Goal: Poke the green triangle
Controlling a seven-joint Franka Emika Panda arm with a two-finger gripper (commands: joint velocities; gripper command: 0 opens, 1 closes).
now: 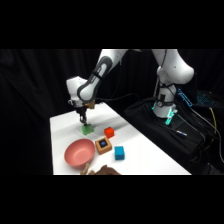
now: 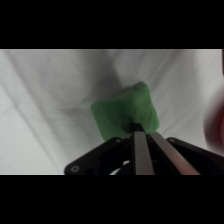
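Observation:
The green triangle (image 1: 88,129) is a small bright green block on the white table (image 1: 65,125), near the middle of its far half. My gripper (image 1: 83,122) comes down from above and its tip sits on the block's upper edge. In the wrist view the green triangle (image 2: 126,112) fills the centre, and my gripper (image 2: 138,128) shows two fingers pressed together, their tips touching the block's near side. The gripper is shut with nothing held between the fingers.
A red cube (image 1: 109,132) lies right of the green block. Closer to the front stand a pink bowl (image 1: 79,153), a wooden block with a dark top (image 1: 103,145) and a teal-blue cube (image 1: 119,153). A brown object (image 1: 102,170) sits at the front edge.

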